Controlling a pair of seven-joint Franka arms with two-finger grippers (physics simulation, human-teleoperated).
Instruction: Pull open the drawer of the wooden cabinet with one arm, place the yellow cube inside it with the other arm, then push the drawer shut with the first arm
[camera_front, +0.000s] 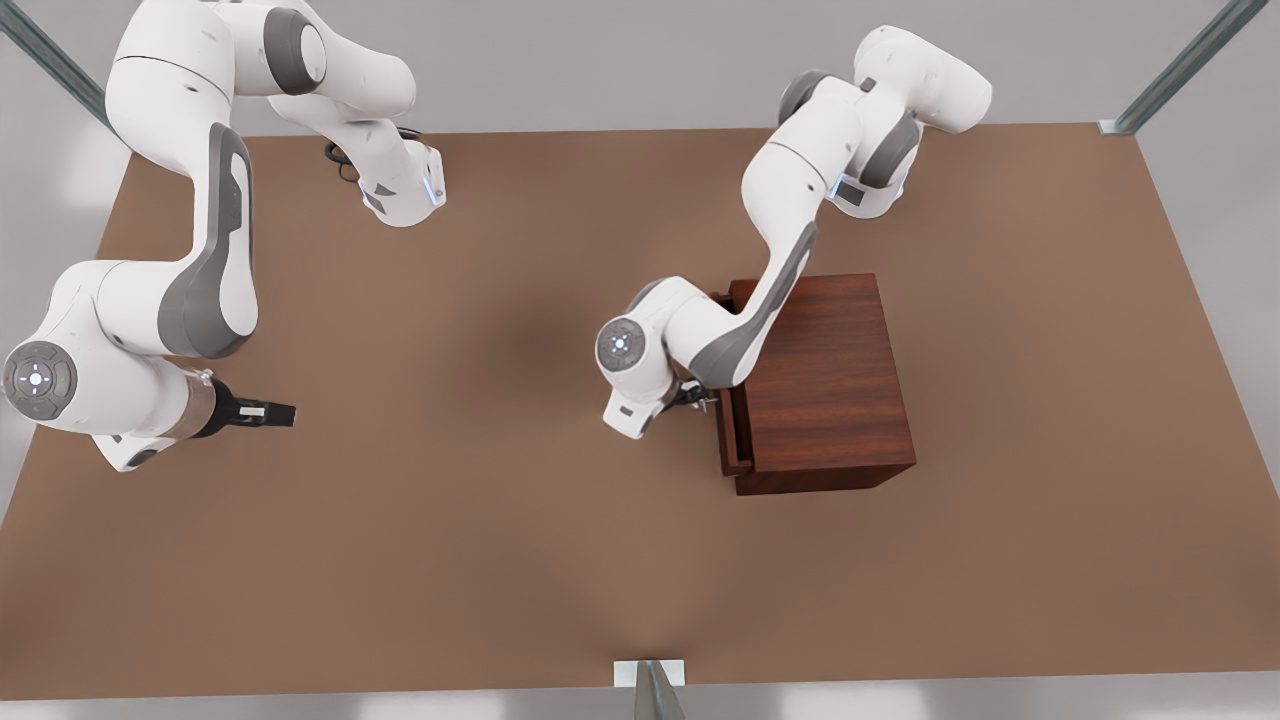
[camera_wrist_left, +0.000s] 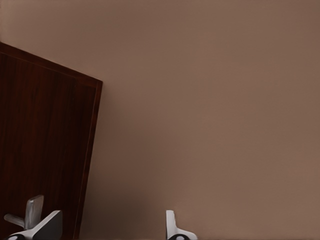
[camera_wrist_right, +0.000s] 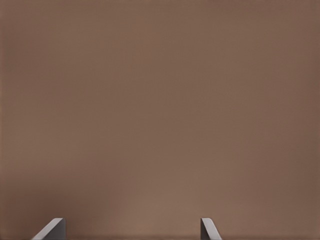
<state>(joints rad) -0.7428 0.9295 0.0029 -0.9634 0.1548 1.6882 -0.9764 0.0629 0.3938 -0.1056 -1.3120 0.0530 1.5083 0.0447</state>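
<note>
The wooden cabinet (camera_front: 825, 380) stands right of the table's middle in the front view. Its drawer (camera_front: 729, 430) sticks out a little on the side toward the front view's left. The drawer's front panel (camera_wrist_left: 45, 145) and one end of the silver handle (camera_wrist_left: 31, 210) appear in the left wrist view. My left gripper (camera_front: 697, 397) (camera_wrist_left: 110, 227) is open right at that front, one fingertip (camera_wrist_left: 47, 225) beside the handle end, holding nothing. My right gripper (camera_front: 280, 412) (camera_wrist_right: 131, 230) hangs open and empty over bare table at the front view's left. The yellow cube is out of view.
A brown table (camera_front: 480, 560) carries everything, and both arm bases sit along its far edge. Metal frame posts (camera_front: 655, 690) stand at the table's corners and at the middle of the near edge.
</note>
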